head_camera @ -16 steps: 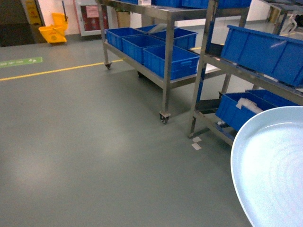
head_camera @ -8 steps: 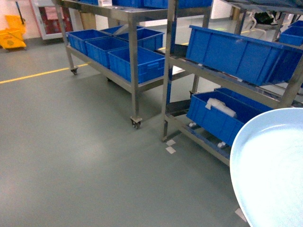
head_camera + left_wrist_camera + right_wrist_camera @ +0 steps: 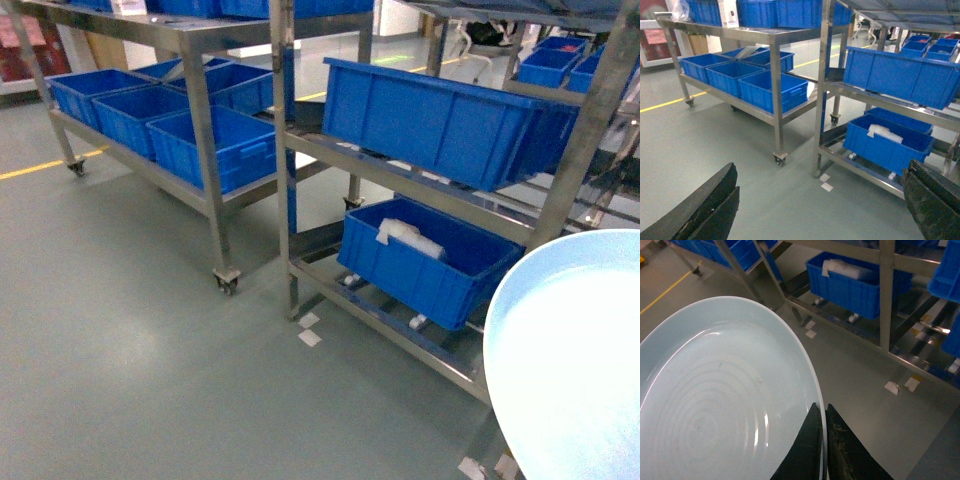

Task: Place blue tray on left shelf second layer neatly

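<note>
Tray: the blue tray (image 3: 715,405) rides in my right gripper (image 3: 823,440), held above the grey floor (image 3: 130,370); in the head view it fills the lower right corner (image 3: 575,360), pale and glossy, with faint rings in its dish.
Right fingers: clamped together on the tray's rim, one dark finger (image 3: 807,450) over the dish and the other outside it, the white edge pinched between them.
Left fingers: my left gripper (image 3: 820,210) stands wide apart with nothing between, one dark finger (image 3: 705,210) at the lower left of the wrist view and the other at the lower right.
Nearer rack: a steel rack (image 3: 285,190) stands ahead; a long dark-blue crate (image 3: 440,120) sits on its middle tier, and a second crate (image 3: 420,265) on the rail below holds a white wrapped bundle (image 3: 410,238).
Left shelf: the wheeled rack (image 3: 200,150) stands further left, three blue crates (image 3: 150,125) lined along its lower tier and more on top; which tier counts as the left shelf second layer I cannot tell for certain.
Floor: white paper scraps (image 3: 308,330) lie by the nearer rack's post, and a yellow line (image 3: 40,165) runs across the far left.
</note>
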Tool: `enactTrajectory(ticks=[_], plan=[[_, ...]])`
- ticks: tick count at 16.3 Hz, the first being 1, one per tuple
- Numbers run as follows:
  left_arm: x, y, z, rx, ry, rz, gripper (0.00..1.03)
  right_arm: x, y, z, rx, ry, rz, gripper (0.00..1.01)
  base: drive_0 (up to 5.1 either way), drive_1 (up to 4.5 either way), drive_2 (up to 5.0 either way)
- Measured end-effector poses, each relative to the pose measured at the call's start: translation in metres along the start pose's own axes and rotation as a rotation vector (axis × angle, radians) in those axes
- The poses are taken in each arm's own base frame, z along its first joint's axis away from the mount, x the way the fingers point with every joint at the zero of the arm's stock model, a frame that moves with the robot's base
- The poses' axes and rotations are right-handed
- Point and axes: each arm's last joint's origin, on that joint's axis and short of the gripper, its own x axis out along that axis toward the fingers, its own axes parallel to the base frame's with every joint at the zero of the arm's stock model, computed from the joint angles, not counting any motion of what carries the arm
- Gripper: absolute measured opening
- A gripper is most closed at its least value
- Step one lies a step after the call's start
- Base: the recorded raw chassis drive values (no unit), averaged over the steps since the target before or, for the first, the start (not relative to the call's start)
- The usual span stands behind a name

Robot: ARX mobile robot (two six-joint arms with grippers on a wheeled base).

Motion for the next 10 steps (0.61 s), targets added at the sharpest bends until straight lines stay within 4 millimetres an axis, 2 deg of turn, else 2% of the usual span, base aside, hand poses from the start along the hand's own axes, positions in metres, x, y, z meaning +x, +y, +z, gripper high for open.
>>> enactTrajectory(ticks=[10], plan=[[0.0000, 0.0000, 0.0004, 0.000, -0.004, 0.000, 0.98, -0.0007, 0.0004, 0.0006, -0.002, -0.007, 0.001, 0.02, -1.7, -1.66, -1.7]])
